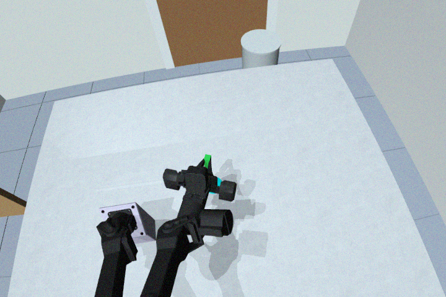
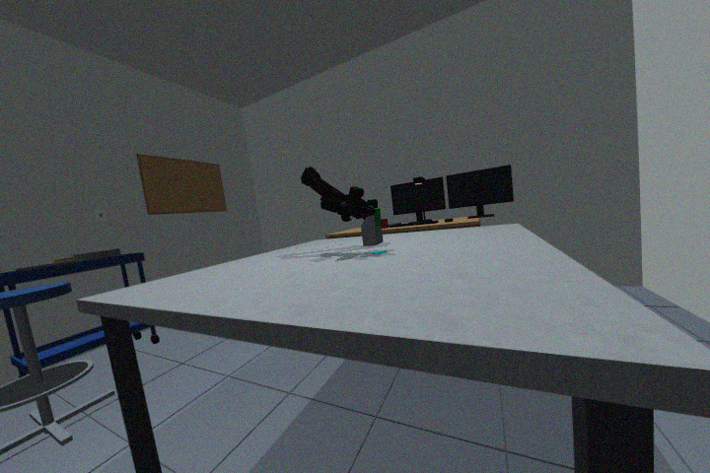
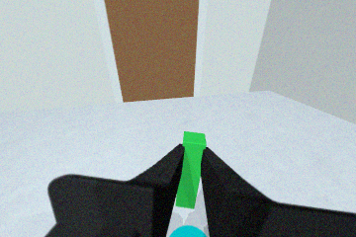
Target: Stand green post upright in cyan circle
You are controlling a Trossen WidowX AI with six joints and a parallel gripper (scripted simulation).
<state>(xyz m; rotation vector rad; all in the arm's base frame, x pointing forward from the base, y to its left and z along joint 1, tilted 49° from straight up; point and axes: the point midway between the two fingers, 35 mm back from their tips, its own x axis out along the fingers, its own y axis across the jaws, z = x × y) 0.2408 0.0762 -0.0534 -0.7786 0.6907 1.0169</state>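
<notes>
My gripper (image 1: 205, 165) (image 2: 374, 214) (image 3: 192, 150) is shut on the green post (image 1: 207, 159) (image 2: 377, 213) (image 3: 191, 170). It holds the post close to upright in the air above the white table (image 1: 300, 157) (image 2: 478, 290). The post's top end sticks up past the fingertips. The cyan circle (image 1: 218, 182) (image 2: 379, 252) (image 3: 188, 232) lies flat on the table just under the gripper. The arm hides most of it in the top view, and only its upper part shows at the bottom edge of the wrist view. The post's lower end hangs a little above the circle.
The arm's grey base block (image 1: 142, 218) (image 2: 371, 233) stands on the table to the left of the circle in the top view. A grey cylinder (image 1: 260, 49) stands at the table's far edge. Two monitors (image 2: 451, 192) on a desk and a blue cart (image 2: 65, 267) are off the table.
</notes>
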